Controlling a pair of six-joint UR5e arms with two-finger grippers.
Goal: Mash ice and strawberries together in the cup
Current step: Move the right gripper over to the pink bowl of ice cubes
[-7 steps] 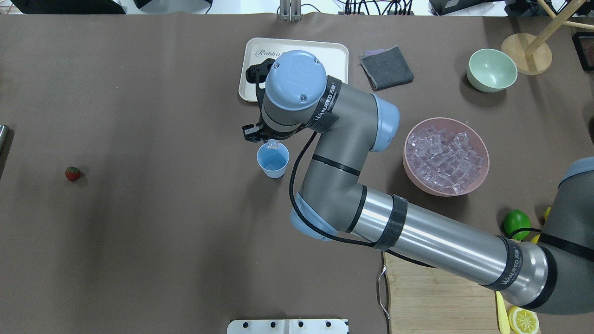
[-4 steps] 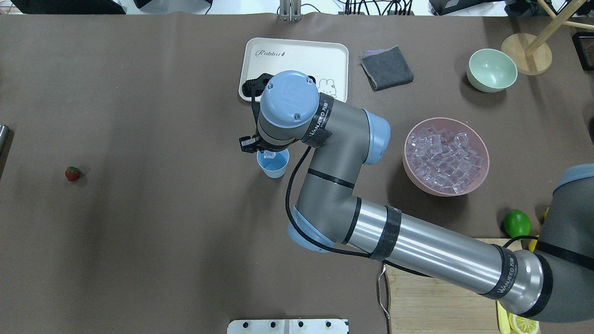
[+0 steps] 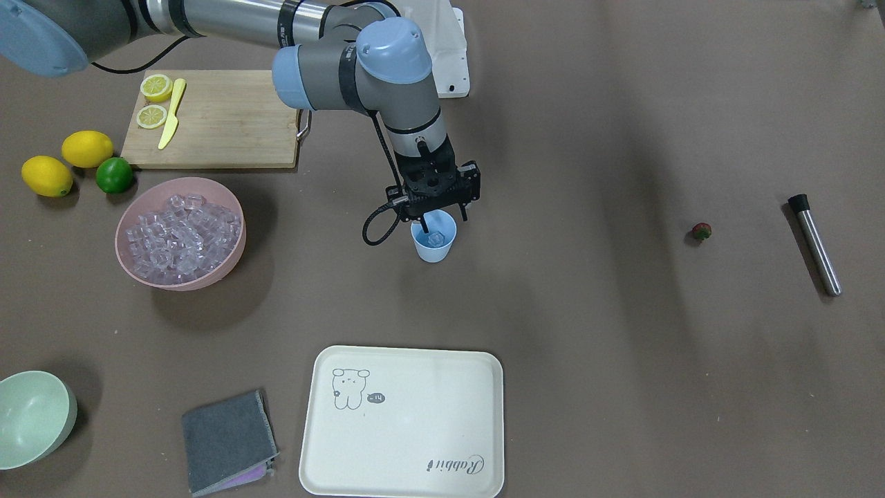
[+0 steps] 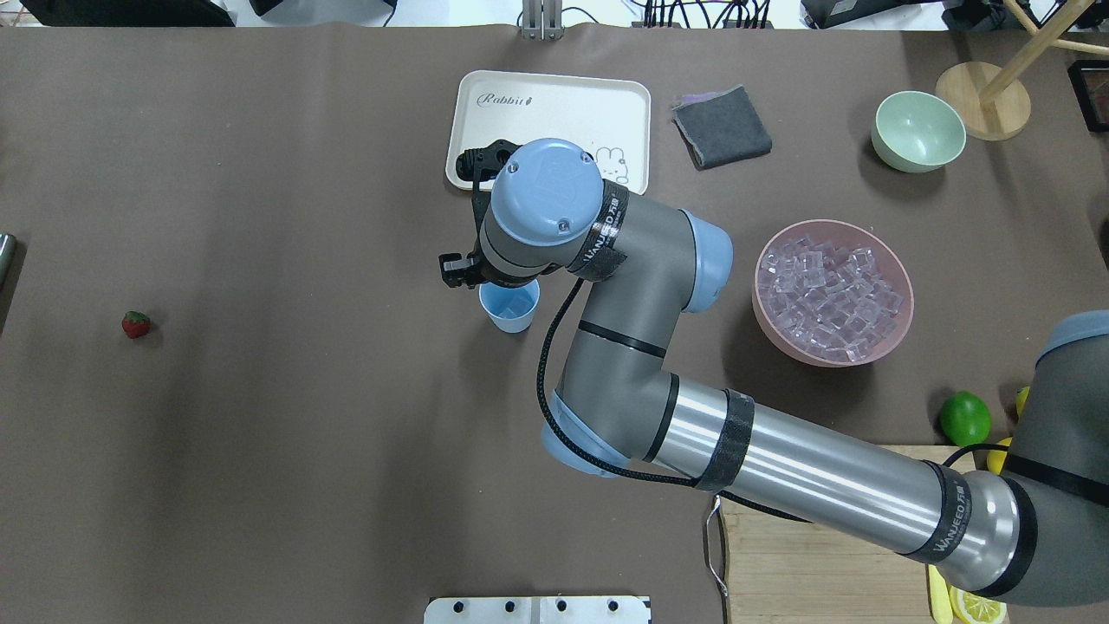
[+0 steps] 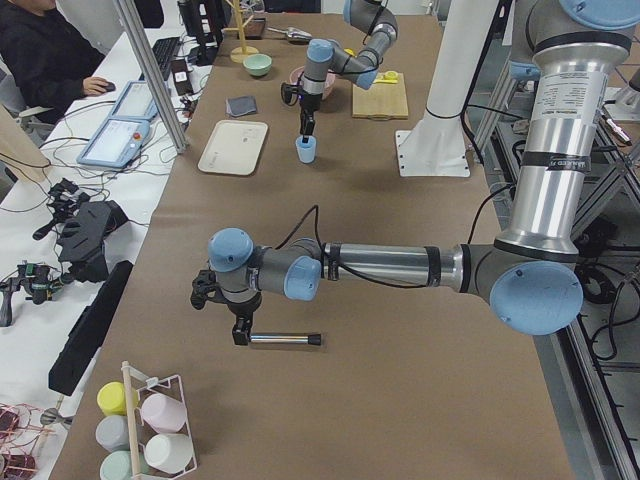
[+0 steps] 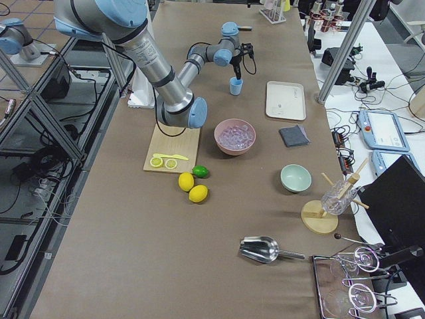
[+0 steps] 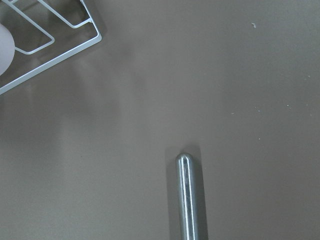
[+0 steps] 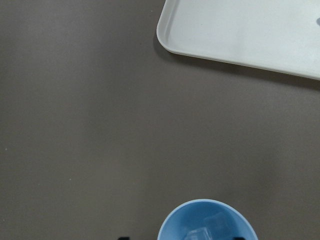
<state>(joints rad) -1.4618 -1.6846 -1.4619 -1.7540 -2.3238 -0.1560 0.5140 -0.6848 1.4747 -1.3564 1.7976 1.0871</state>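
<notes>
The right claw [image 3: 442, 218] hangs just over the light-blue cup [image 3: 434, 250] near the middle of the table [image 3: 588, 311], pointing down at a slight tilt. Its fingers stand apart, one on each side of the cup's mouth, and they grip nothing. The cup stands upright with clear ice [image 3: 435, 238] at its bottom. The right wrist view also shows the cubes lying inside the rim.

A pink bowl [image 3: 207, 277] sits on the robot's right of the cup, apart from it, and is heaped with a pile of cubes [image 3: 176, 235]. A cream tray [image 4: 554, 95] lies flat beyond the cup, on the side away from the robot.

The strawberry [image 3: 702, 231] lies alone on the bare table, well off to the robot's left and far from the cup. Farther left lies a metal rod [image 3: 816, 243] with a black cap on the end nearer the robot. The left claw [image 5: 240, 335] is well above the rod's rounded end, seen only from the side. Whether its fingers are apart or together cannot be told.
</notes>
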